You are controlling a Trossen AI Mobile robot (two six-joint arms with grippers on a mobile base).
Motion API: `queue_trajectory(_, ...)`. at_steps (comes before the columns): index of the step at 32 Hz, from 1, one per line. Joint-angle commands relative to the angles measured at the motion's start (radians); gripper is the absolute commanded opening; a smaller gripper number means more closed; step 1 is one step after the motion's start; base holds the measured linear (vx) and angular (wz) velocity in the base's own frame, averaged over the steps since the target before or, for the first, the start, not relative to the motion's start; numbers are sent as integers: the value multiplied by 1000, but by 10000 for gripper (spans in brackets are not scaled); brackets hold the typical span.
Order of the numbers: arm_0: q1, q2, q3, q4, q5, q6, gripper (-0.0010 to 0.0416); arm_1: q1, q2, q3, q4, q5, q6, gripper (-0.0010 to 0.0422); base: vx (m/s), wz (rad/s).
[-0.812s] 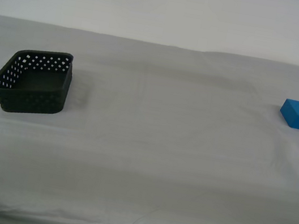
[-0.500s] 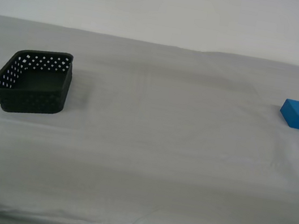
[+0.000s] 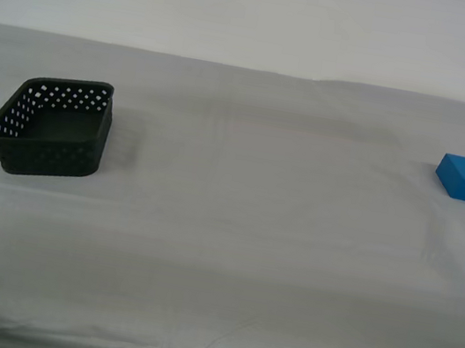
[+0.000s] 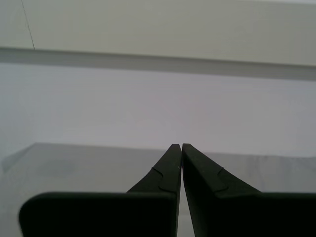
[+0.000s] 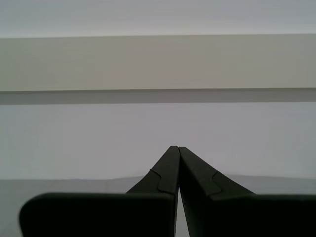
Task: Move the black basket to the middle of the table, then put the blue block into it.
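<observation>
The black basket is seen upright at the exterior view's left on the table. The blue block is located at the far right of that frame, well apart from it. My first gripper and my second gripper are each shown clenched, tips together, grasping nothing.

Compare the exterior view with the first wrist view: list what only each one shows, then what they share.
Only the exterior view shows the black basket toward its left and the blue block toward its right, far apart on the table, with the basket empty. Only the first wrist view shows my first gripper, jaws closed together with nothing between them, pointing at a pale wall. Both share the grey-white cloth surface and the plain wall behind; neither shows an arm near the objects.
</observation>
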Motion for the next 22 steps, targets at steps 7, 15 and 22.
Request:
queue_trajectory(7, 1, 0, 1, -50, 0, 8, 0, 2, 0, 96, -482, 60, -29, 0, 0, 0)
queue_trajectory(15, 2, 0, 1, -73, 0, 25, 0, 3, 1, 135, -677, -21, -45, 0, 0, 0)
queue_trajectory(22, 2, 0, 1, -73, 0, 49, 0, 3, 60, 127, -759, -50, -77, 47, 0, 0)
